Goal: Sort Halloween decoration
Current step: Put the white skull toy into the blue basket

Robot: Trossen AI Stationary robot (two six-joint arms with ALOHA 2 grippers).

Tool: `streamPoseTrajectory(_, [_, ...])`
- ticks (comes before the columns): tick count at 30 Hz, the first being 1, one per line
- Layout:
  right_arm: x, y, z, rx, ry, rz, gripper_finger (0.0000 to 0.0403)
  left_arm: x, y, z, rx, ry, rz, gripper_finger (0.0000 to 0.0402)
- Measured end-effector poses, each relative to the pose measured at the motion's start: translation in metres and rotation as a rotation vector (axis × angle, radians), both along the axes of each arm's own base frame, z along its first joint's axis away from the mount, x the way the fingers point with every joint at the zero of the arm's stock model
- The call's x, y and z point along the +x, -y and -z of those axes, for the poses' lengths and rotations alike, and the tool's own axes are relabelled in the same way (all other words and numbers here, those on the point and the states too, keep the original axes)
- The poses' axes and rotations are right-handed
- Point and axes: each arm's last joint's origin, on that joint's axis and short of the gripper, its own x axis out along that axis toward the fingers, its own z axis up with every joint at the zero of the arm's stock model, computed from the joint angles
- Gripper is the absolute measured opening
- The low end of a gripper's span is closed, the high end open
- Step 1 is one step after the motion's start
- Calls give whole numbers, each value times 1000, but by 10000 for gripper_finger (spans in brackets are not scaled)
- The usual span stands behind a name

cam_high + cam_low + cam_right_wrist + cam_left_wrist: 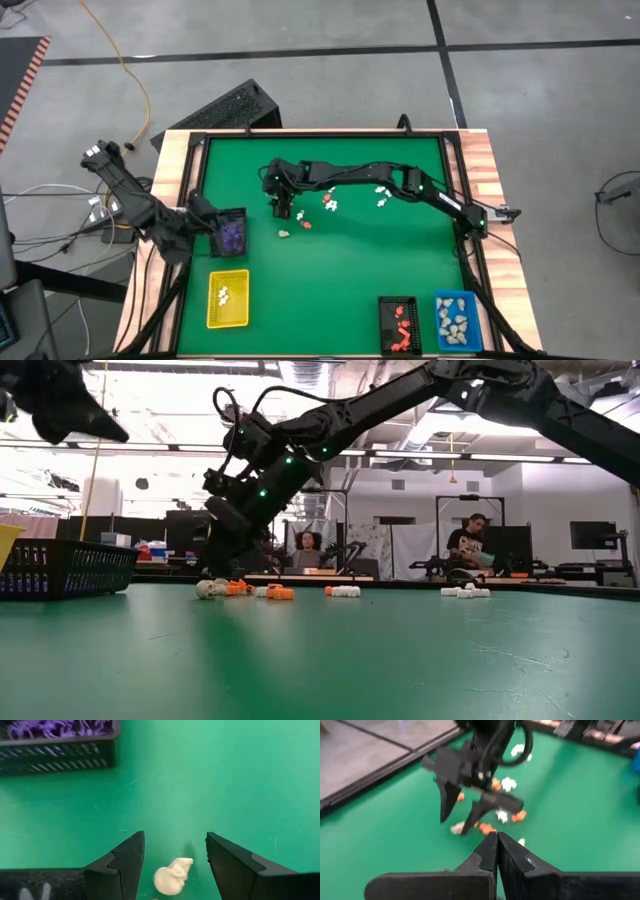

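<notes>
**Right fingers spread above a cream figurine**

Green felt-covered surface (330, 280) with a wooden border carries everything. Reaching across it from the right side, the dark right arm ends in the right gripper (175, 865), its fingers (125, 862) standing wide apart over a single cream-beige skull-like figurine (172, 876) lying on the green between them, not gripped. At the left edge the left gripper (497, 851) hangs above the surface, its fingers pressed together with nothing between them.

Four small trays sit around the edges: a black mesh tray (231, 232) at the left holding purple figurines (55, 727), a yellow tray (228, 299) at the near left with a few white pieces, a black tray (399, 325) at the near right with orange-red pieces, and a blue tray (456, 322) beside it with cream ones.

Loose Halloween decoration (328, 203), orange-red and white, lies scattered mid-surface just right of the right gripper, with more white pieces (382, 192) further right.
</notes>
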Motion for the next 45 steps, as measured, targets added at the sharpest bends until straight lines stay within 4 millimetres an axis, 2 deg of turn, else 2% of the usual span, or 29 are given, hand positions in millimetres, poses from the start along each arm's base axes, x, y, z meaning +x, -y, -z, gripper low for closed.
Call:
streamPoseTrajectory(6, [-3, 3, 9, 9, -7, 14, 230, -16, -16, -15, -10, 116, -12, 0])
streamPoseTrajectory(9, [-7, 1, 26, 25, -42, 19, 230, -21, -21, -12, -19, 146, -27, 0])
streamPoseTrajectory(13, [-9, 0, 40, 50, -6, 40, 230, -24, -24, -9, -27, 161, -34, 0])
streamPoseTrajectory(17, [-10, 0, 44, 56, 5, 48, 221, -24, -25, -8, -26, 166, -46, 0])
streamPoseTrajectory(24, [-13, 1, 48, 58, -43, 49, 170, -24, -25, -8, -40, 174, -52, 0])
streamPoseTrajectory(32, [-14, 0, 49, 64, -59, 54, 69, -24, -25, -8, -42, 174, -52, 0])
streamPoseTrajectory(37, [-13, 0, 47, 72, -62, 54, 20, -25, -25, -7, -40, 168, -49, 0])
streamPoseTrajectory(45, [-11, -1, 23, 33, -67, 29, 7, -25, -25, -7, -32, 161, -45, 0])
